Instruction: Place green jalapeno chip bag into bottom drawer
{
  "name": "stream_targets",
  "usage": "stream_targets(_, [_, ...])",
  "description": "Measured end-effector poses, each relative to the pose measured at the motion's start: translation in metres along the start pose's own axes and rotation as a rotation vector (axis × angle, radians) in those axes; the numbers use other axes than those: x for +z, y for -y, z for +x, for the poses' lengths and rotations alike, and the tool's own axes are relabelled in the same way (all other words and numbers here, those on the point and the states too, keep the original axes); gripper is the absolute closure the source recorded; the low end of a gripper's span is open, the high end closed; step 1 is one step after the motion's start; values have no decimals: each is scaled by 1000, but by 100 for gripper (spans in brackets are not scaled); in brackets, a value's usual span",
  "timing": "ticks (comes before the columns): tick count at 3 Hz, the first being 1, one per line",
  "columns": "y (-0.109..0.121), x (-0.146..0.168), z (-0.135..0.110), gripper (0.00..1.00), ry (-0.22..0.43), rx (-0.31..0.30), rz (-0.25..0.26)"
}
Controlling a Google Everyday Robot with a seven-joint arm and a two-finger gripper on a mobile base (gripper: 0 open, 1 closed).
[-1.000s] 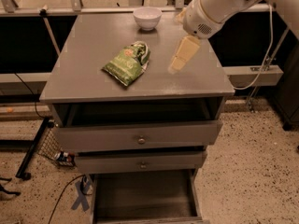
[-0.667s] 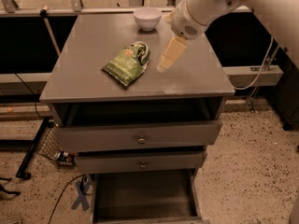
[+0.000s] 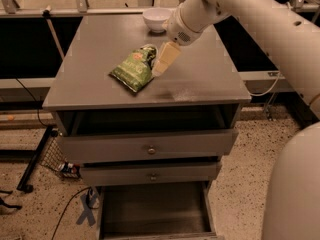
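The green jalapeno chip bag (image 3: 135, 67) lies flat on the grey cabinet top (image 3: 210, 79), left of centre. My gripper (image 3: 161, 66) hangs from the white arm that reaches in from the upper right. Its pale tip sits at the bag's right edge, well above the cabinet top. The bottom drawer (image 3: 152, 211) is pulled out at the foot of the cabinet, with a dark floor showing between grey side walls.
A white bowl (image 3: 156, 19) stands at the back of the cabinet top. Two wider drawer fronts with round knobs (image 3: 150, 149) sit above the open drawer, the upper one pulled out slightly. A wire basket (image 3: 55, 156) and cables lie on the floor at left.
My gripper has moved left across the cabinet top, from right of centre to the bag's right edge. The bag has not moved.
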State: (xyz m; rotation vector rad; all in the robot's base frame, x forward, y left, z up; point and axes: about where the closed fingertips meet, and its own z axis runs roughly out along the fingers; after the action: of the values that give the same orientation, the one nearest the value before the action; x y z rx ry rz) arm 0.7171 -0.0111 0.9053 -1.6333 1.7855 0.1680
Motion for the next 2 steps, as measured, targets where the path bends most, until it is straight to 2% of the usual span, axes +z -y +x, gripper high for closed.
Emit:
stream_targets(1, [6, 23, -1, 0, 12, 31, -24])
stream_targets(2, [8, 41, 1, 16, 17, 57, -53])
